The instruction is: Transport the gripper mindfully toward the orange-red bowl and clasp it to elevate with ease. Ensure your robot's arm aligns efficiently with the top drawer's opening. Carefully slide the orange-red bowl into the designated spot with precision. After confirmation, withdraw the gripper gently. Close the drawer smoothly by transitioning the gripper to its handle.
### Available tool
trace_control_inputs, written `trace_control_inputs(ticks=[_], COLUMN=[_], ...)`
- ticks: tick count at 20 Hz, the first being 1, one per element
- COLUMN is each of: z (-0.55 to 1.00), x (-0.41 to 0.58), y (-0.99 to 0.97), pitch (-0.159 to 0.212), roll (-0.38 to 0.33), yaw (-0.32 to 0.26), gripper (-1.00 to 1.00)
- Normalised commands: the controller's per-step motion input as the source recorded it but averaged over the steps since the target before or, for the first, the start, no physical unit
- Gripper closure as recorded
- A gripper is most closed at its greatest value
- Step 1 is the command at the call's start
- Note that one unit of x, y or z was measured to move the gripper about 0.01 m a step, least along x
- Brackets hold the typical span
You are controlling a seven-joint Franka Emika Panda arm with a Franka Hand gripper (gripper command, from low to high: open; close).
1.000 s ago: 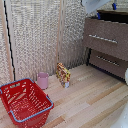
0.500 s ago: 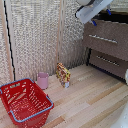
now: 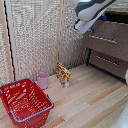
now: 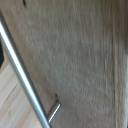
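The robot's arm [image 3: 92, 7] was seen at the top of the exterior view, with the gripper [image 3: 82, 26] hanging just off the corner of the top drawer [image 3: 107, 42] on the exterior view's left, above the floor and well apart from the red mesh basket [image 3: 25, 102], the pink cup [image 3: 43, 80] and the small patterned box [image 3: 63, 75]. The fingers were blurred, but they were spread open, and nothing was seen held between them. The orange-red bowl was not seen in either view; whether it already lay in the drawer could not be told. The coming move was judged to turn on the handle [image 3: 104, 38]: it lay beside the gripper toward the exterior view's right, its long axis running level across the drawer front. In the wrist view the same bar [image 4: 22, 75] was seen close up, crossing the brown front [image 4: 75, 60] slantwise, so the camera was judged to face the drawer front at close range.
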Motion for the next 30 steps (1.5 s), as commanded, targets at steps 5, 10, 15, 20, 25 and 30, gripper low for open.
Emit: trace_control_inputs(ticks=[5, 10, 15, 20, 25, 30], z=[-0.29, 0.17, 0.82, 0.29, -0.50, -0.59], x=[0.000, 0.102, 0.181, 0.030, -0.081, -0.042], y=[0.04, 0.47, 0.55, 0.39, 0.33, 0.21], pitch=[0.147, 0.168, 0.064, 0.023, 0.003, 0.000], roll=[-0.315, -0.224, -0.098, -0.179, -0.201, -0.188], yaw=[0.195, 0.082, 0.063, 0.097, 0.113, 0.113], gripper=[-1.00, -1.00, -1.00, -1.00, -1.00, -1.00])
